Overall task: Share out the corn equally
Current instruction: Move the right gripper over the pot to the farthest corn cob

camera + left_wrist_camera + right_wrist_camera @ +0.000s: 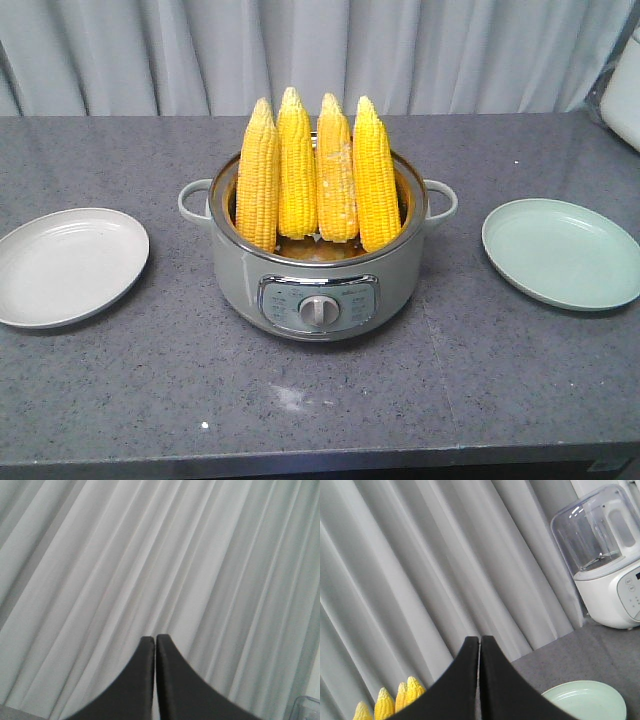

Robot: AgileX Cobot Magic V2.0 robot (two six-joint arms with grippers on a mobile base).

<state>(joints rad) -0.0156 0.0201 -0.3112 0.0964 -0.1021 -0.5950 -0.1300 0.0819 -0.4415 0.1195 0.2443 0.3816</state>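
Several cobs of yellow corn (298, 160) stand upright, tips up, inside a grey-green electric cooker pot (317, 270) at the table's middle. Their tips (385, 702) also show low left in the right wrist view. A pale grey plate (68, 265) lies left of the pot and a light green plate (560, 252) lies right of it; the green plate (587, 701) shows low right in the right wrist view. My left gripper (155, 639) is shut with nothing in it, facing the curtain. My right gripper (479, 640) is shut and empty, raised above the table.
A grey curtain (300, 50) hangs behind the dark speckled table (320, 400). A white blender with a clear jug (602, 565) stands at the far right back corner. The pot has side handles (440, 200) and a front control knob (318, 310).
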